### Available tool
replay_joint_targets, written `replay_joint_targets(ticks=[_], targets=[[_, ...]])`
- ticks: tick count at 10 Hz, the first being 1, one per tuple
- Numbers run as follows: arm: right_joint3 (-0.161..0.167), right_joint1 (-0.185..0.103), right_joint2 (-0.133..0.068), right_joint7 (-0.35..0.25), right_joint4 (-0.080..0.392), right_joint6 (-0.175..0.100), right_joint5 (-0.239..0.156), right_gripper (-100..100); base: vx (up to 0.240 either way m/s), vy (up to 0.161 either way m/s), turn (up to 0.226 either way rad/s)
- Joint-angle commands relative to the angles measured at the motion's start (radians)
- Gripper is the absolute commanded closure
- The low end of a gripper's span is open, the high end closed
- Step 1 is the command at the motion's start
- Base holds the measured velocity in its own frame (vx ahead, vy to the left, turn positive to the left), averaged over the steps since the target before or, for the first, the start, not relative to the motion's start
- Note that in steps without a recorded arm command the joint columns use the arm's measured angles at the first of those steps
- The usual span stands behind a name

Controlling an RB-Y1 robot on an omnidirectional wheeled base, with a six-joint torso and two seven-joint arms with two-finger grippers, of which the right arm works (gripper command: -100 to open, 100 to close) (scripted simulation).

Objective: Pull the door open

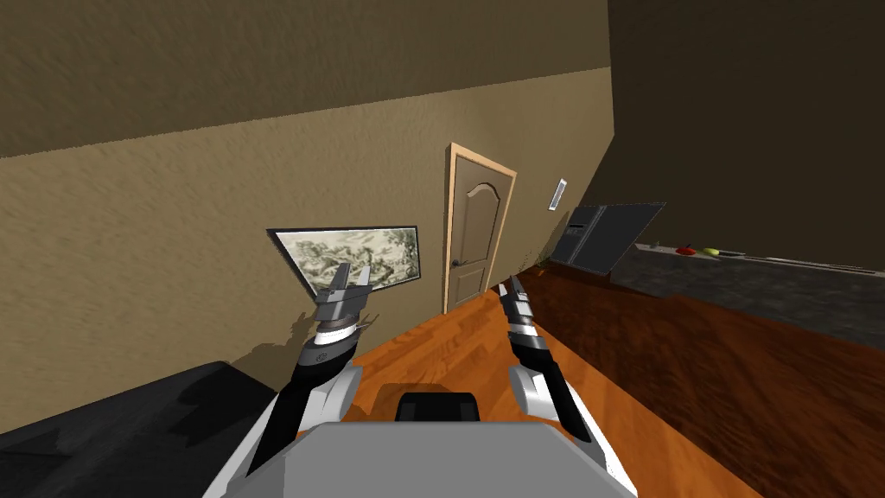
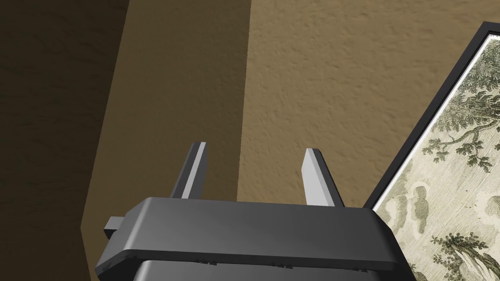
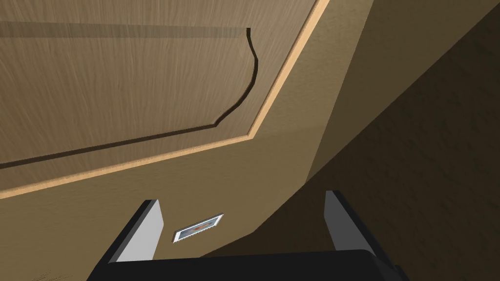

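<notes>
Nearest, at the floor's left edge, a dark sofa (image 1: 130, 424) lies low beside us. Our left end effector (image 1: 353, 275) is raised before the framed picture (image 1: 380, 255) on the wall, with its fingers wide and empty. Our right end effector (image 1: 517, 284) points toward the door, also wide, with nothing held. We see nothing standing on the wooden floor (image 1: 484, 346) between us and the door (image 1: 474, 226), which is shut in its pale frame at the floor's far edge, well apart from both arms. We judge it a stiff, hinged, fairly heavy panel that swings in an arc. The one hold is the small dark handle (image 1: 455, 262) at its left edge, likely smooth and slippery. Beyond, a small framed picture, a dark fridge (image 1: 605, 233) and a surface (image 1: 760, 281) on the right lie out of the way
</notes>
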Motion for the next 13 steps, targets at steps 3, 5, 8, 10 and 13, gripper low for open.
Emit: replay_joint_targets(ticks=[3,5,8,10,13], targets=[[0.019,-0.043,-0.031,0.004,0.104,-0.020,-0.032,-100,0.090,-0.058,0.116],[0.030,-0.066,-0.051,0.005,0.163,-0.033,-0.052,-100,0.083,-0.061,0.134],[0.041,-0.089,-0.071,0.006,0.228,-0.047,-0.073,-100,0.072,-0.060,0.111],[0.053,-0.114,-0.092,0.007,0.283,-0.061,-0.095,-100,0.065,-0.055,0.111],[0.066,-0.139,-0.113,0.008,0.353,-0.075,-0.118,-100,0.051,-0.055,0.100]])
